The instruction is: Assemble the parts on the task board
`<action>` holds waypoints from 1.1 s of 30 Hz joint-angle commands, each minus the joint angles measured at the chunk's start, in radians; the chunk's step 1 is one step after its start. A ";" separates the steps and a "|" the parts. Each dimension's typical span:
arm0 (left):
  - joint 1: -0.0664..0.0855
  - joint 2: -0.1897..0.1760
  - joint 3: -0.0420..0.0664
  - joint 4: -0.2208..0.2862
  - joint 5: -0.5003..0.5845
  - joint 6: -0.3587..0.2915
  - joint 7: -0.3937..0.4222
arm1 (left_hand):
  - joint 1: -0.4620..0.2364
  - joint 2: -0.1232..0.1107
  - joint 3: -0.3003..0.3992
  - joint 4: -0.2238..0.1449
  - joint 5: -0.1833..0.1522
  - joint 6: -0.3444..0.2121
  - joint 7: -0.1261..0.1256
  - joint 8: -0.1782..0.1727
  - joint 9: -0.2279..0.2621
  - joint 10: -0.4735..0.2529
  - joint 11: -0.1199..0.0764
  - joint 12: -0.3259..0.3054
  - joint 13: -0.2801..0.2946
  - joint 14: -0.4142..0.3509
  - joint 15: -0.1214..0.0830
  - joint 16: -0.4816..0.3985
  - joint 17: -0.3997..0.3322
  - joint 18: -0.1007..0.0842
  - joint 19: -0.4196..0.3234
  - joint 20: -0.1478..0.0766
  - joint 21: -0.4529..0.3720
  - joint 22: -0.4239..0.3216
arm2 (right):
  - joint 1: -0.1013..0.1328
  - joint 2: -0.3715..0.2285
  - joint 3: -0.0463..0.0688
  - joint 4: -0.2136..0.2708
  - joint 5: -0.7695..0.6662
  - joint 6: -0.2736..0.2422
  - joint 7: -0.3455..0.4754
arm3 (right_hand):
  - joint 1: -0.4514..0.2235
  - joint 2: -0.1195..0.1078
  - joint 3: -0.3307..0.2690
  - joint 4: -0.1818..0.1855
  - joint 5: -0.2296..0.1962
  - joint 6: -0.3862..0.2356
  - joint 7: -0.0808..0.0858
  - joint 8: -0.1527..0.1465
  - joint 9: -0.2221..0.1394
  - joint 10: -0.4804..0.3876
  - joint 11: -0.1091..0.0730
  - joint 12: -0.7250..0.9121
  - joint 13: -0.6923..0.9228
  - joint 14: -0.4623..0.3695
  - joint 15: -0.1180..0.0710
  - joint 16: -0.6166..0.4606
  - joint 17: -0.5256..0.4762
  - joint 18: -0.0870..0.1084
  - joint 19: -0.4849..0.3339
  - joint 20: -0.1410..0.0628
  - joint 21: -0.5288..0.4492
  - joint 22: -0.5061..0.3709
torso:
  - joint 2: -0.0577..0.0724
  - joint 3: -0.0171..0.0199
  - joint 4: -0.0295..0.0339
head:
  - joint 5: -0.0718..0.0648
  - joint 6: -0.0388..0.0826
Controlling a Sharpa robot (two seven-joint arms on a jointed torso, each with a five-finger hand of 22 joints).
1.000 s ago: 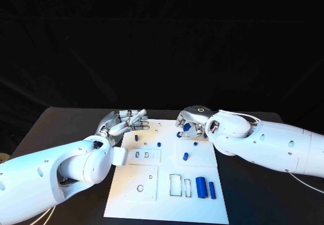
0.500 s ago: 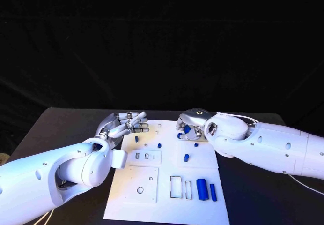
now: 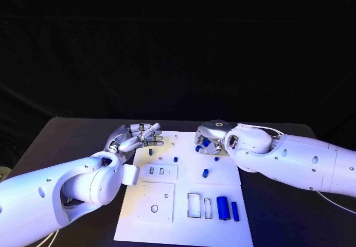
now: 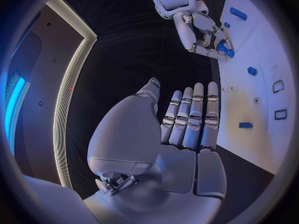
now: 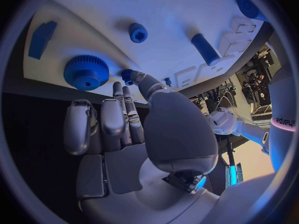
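Observation:
The white task board [image 3: 185,226] lies in the middle of the black table. My right hand [image 3: 210,138] hovers over its far right corner, thumb and a finger pinching a small blue part [image 5: 126,75]. A blue gear [image 5: 86,72] sits on the board [image 5: 174,15] just beside those fingertips. My left hand [image 3: 138,136] hangs over the far left corner with straight fingers and nothing in it; its palm [image 4: 187,134] faces sideways. A thick blue cylinder [image 3: 223,207] and a thin blue rod [image 3: 234,211] lie near the board's front right.
More blue parts are on the board: a peg [image 3: 206,173], a small piece [image 3: 176,159] and another [image 3: 149,152] near my left hand. Rectangular slots [image 3: 193,205] and a round hole [image 3: 154,208] are cut toward the front. Black table [image 3: 282,221] borders the board.
My left hand's fingers have barely moved. My right hand has barely moved, still over the far right corner with the blue part.

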 commanded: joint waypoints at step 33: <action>0.002 -0.005 0.002 -0.008 0.002 0.017 -0.002 | 0.013 0.003 -0.011 -0.001 0.002 -0.004 0.011 -0.014 -0.002 -0.007 0.011 -0.016 -0.001 -0.003 0.010 -0.012 0.002 0.011 0.000 0.000 0.006 0.000 | -0.002 0.007 0.001 0.025 0.003 -0.196 -0.016 | 0.039 0.041 0.087 0.019 -0.072 0.072 -0.023 0.031 0.028 0.084 -0.026 0.015 0.004 0.039 -0.018 0.103 0.097 -0.038 0.057 -0.014 0.081 0.124 | 0.005 -0.0006 0.0016 | 0.004 0.005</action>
